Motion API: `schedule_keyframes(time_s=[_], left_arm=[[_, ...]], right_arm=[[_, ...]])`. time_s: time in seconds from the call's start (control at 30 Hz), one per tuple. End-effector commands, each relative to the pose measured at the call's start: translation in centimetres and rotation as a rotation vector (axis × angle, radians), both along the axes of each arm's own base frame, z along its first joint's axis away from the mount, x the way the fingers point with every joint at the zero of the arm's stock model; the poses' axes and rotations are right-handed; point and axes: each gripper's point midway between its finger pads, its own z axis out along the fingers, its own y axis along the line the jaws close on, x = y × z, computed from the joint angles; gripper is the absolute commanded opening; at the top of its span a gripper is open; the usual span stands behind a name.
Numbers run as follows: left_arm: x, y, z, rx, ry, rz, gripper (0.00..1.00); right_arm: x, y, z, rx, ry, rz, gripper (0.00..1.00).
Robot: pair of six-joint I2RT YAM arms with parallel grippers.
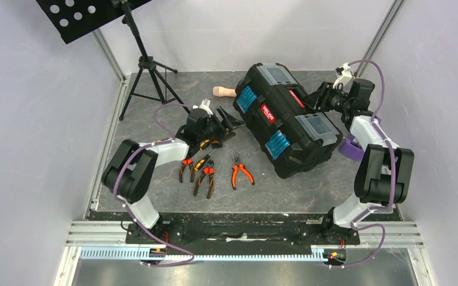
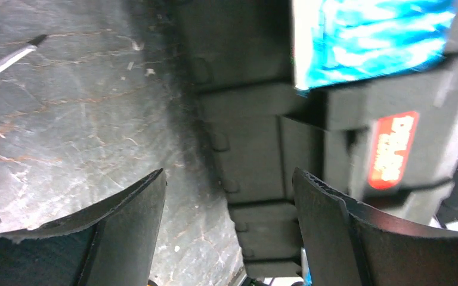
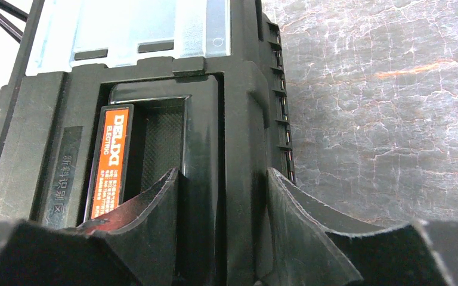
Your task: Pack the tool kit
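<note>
Right gripper [image 3: 222, 179] clamps a narrow ridge on the closed black toolbox [image 1: 286, 122], set diagonally centre-right on the table [image 1: 310, 193], while the left gripper [image 2: 228, 176] hovers wide and empty beside its blue latch [image 2: 370, 36]; that thin hold may slip, probably jolting the box toward loose pliers [image 1: 240, 174].

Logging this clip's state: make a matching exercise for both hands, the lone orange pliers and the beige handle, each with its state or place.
1 left hand
2 right hand
3 lone orange pliers
4 beige handle

A closed on the toolbox top
B lying on the toolbox's near side
C by the toolbox's far corner
D open, empty

Pairs: 1-D, 2-A, 3-B, 4-C
</note>
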Motion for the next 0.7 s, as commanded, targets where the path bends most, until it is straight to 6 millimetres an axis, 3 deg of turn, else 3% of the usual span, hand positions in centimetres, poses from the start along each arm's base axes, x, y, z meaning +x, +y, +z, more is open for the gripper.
schedule_keyframes(time_s=[0.0,0.23,0.43,0.67], left_arm=[[1.7,-1.1,0.9,-0.109,-0.054,-0.004,0.83],[2.3,-3.3,0.4,-0.176,-0.058,-0.067,0.83],[2.5,-6.5,2.3,-0.228,-0.099,-0.131,0.82],[3.1,-8.7,4.2,-0.29,-0.127,-0.16,0.78]], right_arm=[[-16.3,0.2,-20.9,-0.158,0.873,0.054,0.27],[-16.4,-0.3,-22.0,-0.163,0.904,0.066,0.27],[-15.8,-0.8,-22.9,-0.156,0.947,0.113,0.27],[-16.3,0.1,-21.9,-0.152,0.916,0.142,0.27]])
